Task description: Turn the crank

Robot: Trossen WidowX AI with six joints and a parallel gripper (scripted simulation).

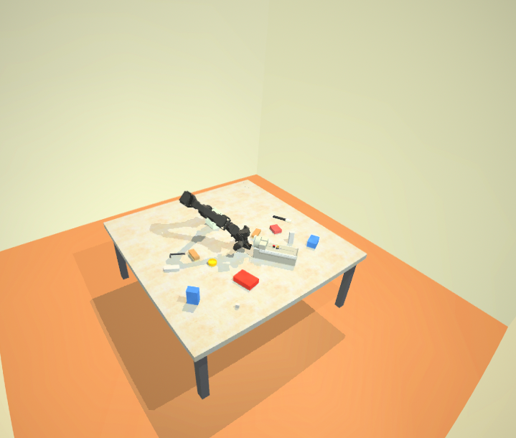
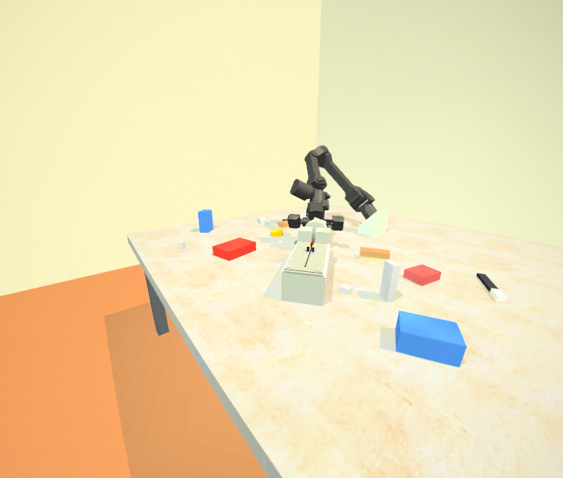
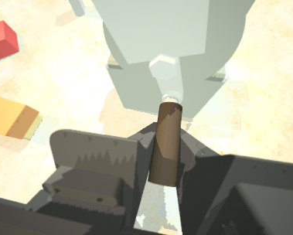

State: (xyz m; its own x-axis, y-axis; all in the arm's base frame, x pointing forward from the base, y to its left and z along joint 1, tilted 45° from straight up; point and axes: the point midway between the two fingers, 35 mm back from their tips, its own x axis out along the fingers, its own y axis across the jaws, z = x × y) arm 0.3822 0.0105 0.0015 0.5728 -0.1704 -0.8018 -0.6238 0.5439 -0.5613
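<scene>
The pale grey-green machine (image 1: 274, 255) (image 2: 303, 286) (image 3: 165, 31) stands on the table. Its crank arm (image 3: 172, 83) hangs down from the hub in the wrist view, with a brown cylindrical handle (image 3: 168, 135) at its end. My gripper (image 3: 164, 127) (image 1: 249, 245) is shut on the handle, one finger on each side. In the exterior view the machine hides the fingertips. The red pointer (image 1: 273, 245) (image 2: 312, 244) is a tiny speck on top, just beside small yellow and black specks. The brass marks are too small to tell whether the pointer is exactly level with them.
An orange block (image 1: 255, 233) (image 2: 374, 253) (image 3: 9, 116) and a red block (image 1: 275, 229) (image 2: 422, 274) (image 3: 1, 40) lie to one side of the machine. A white upright block (image 1: 291, 237) (image 2: 389, 280) stands beside it. A larger red block (image 1: 245, 279) (image 2: 233, 248) lies on its other side.
</scene>
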